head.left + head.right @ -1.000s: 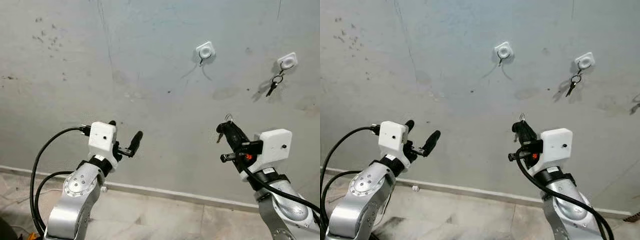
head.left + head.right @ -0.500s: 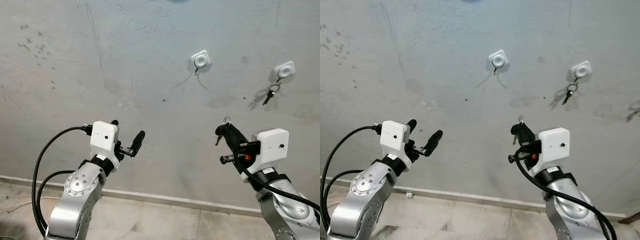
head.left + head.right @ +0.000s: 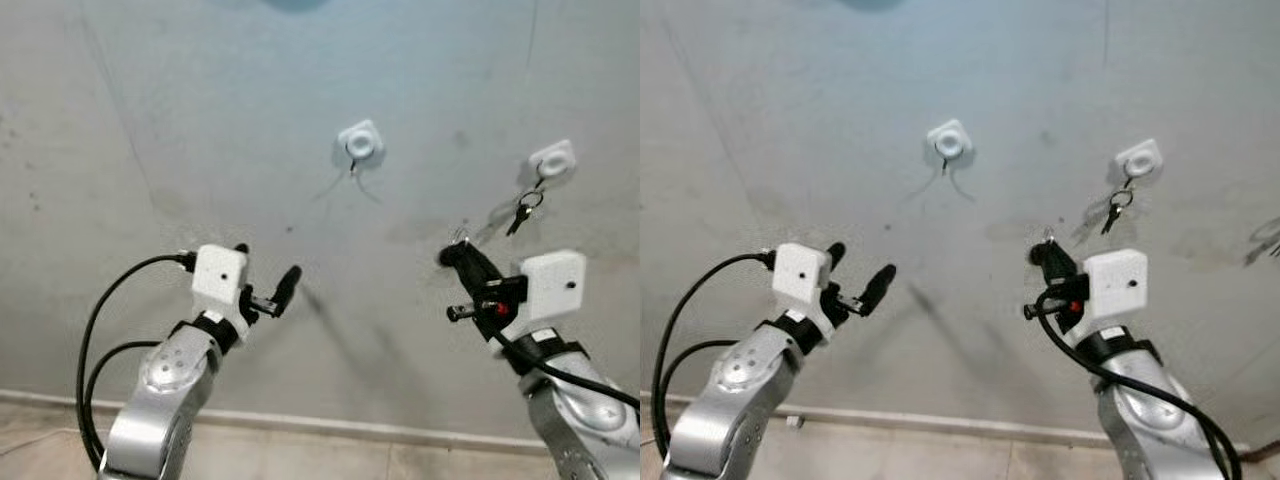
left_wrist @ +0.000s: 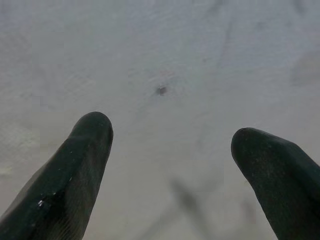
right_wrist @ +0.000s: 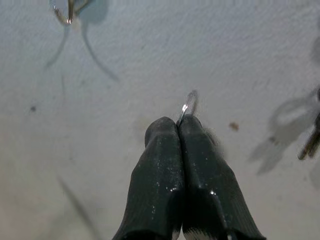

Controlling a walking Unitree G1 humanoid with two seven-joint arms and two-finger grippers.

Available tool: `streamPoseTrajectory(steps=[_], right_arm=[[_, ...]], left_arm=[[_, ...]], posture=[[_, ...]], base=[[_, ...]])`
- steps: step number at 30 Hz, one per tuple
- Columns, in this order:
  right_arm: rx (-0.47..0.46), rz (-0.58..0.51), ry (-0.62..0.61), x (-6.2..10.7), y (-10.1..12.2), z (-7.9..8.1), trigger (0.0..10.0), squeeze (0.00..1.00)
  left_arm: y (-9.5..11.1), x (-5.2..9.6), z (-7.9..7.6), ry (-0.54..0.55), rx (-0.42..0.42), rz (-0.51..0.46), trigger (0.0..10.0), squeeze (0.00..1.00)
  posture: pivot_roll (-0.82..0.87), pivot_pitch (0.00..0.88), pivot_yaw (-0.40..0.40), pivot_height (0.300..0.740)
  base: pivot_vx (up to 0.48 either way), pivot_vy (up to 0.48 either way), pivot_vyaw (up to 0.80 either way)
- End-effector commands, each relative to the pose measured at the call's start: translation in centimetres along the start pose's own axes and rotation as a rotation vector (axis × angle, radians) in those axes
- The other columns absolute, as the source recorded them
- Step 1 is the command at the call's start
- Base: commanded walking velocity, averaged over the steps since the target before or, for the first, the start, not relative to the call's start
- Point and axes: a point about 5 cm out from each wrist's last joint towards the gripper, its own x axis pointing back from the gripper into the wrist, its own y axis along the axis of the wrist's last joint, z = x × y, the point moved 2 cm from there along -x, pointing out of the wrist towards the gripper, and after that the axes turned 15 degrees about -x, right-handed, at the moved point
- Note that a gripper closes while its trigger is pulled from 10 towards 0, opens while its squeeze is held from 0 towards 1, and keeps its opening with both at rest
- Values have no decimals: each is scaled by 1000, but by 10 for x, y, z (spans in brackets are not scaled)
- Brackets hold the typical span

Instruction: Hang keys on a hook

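Closer to the wall now, the robot's view has tilted so both hooks sit lower and nearer than a moment ago, and the right arm has lifted its load higher, toward the hooks.

That right arm reaches up and forward, bent at the elbow, with a white box at the wrist and a black cable looping down from it. The right end effector (image 3: 458, 256) points up at the wall, its two black rubbery fingers (image 5: 165, 175) pressed tight together on the keys (image 5: 188, 106); a thin silver ring pokes out just past the tips, held close to the wall, below and between the two hooks.

The left arm is raised too, silver and jointed, with the same white box and a black cable arcing behind. The left end effector (image 3: 268, 288) is spread wide, holding nothing, its rounded fingers (image 4: 75, 165) aimed at bare wall.

The wall (image 3: 200, 120) is rough grey plaster, stained and hairline-cracked. The empty hook (image 3: 359, 144) is a small white square pad with a round centre and a wire hook. The second hook (image 3: 553, 160), of the same kind, stands to its right and carries a hanging set of keys (image 3: 522, 207) on a ring.
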Motion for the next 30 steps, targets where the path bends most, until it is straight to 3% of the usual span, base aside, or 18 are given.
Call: streamPoseTrajectory(steps=[1,9,14,17,25,30], right_arm=[[-1,-11,31,-1,3,7,10000,0],[-18,-24,61,-6,5,14,10000,0],[-61,-59,147,-24,12,35,10000,0],[-71,-67,169,-29,14,40,10000,0],[-141,-55,321,-52,12,74,10000,0],[-166,-45,364,-57,9,81,10000,0]], left_arm=[[-3,4,9,35,-14,15,10000,0],[-3,4,11,49,-36,22,10000,0],[-7,7,21,123,-85,51,10000,0],[-6,7,21,121,-85,49,10000,0],[-5,13,17,69,-72,41,10000,0],[-9,18,17,62,-100,51,10000,0]], posture=[[159,0,-30,740],[162,0,-30,740],[171,0,-26,740],[176,0,-27,740],[206,0,-31,740],[218,0,-34,740]], base=[[0,0,0],[0,0,0],[0,0,0],[0,0,0],[0,0,0],[0,0,0]])
